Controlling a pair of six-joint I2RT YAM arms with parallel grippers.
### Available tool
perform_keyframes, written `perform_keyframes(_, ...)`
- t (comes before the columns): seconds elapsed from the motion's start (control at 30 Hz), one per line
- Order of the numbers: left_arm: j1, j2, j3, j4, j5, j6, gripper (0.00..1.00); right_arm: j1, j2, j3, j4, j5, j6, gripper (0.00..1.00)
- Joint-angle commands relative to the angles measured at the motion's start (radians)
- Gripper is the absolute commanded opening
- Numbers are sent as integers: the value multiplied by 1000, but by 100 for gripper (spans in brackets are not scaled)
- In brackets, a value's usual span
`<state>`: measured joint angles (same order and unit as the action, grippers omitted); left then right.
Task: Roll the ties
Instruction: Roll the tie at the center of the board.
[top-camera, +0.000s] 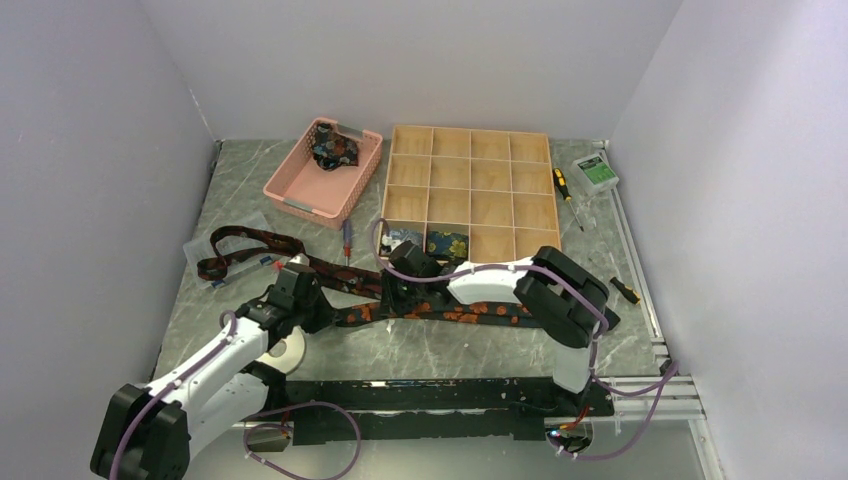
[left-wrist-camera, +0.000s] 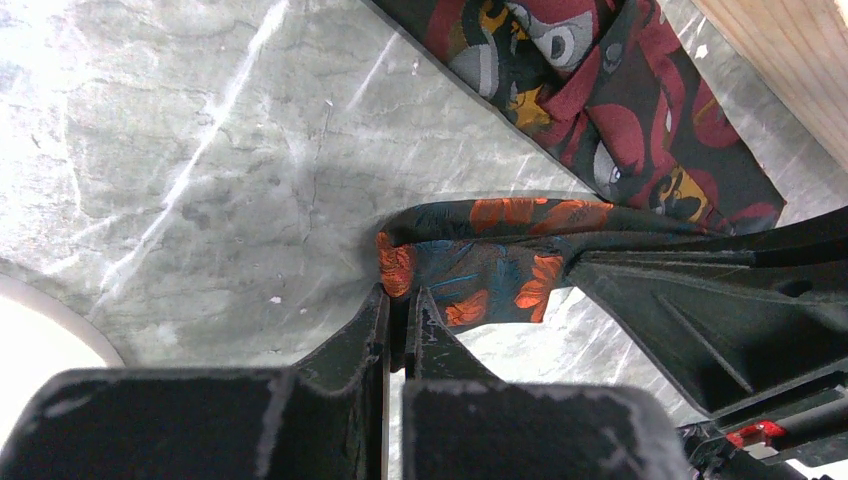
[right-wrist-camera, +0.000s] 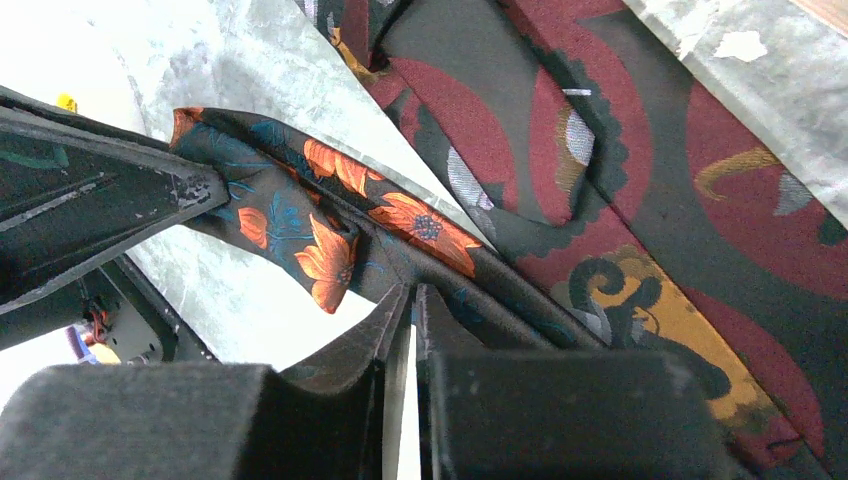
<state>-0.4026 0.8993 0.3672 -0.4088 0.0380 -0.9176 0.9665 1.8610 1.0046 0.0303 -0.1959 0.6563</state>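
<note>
the orange-flower tie (top-camera: 470, 311) lies across the middle of the counter, roughly parallel to the near edge, with its left end doubled into a fold. the left gripper (left-wrist-camera: 400, 298) has its fingers pinched narrow on that fold. the right gripper (right-wrist-camera: 407, 292) is just opening on the same tie just beside it. a maroon tie (top-camera: 255, 240) runs alongside and loops near the left edge. two rolled ties (top-camera: 405, 238) sit in near-row compartments of the wooden tray (top-camera: 468, 131) by the far edge, next to a pink basket (top-camera: 298, 186).
</note>
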Motion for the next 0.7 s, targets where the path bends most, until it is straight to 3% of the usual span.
perform_keyframes(0.0, -2, 6, 42, -2, 15, 34, 3, -20, -49, -21, -50, 69, -10, 16)
perform_keyframes(0.17, -3, -4, 50, -23, -5, 36, 3, -8, -89, 38, -72, 69, -7, 24)
perform_keyframes(0.67, -3, 10, 55, -19, -3, 32, 3, 59, 14, 184, -118, -18, -39, 18)
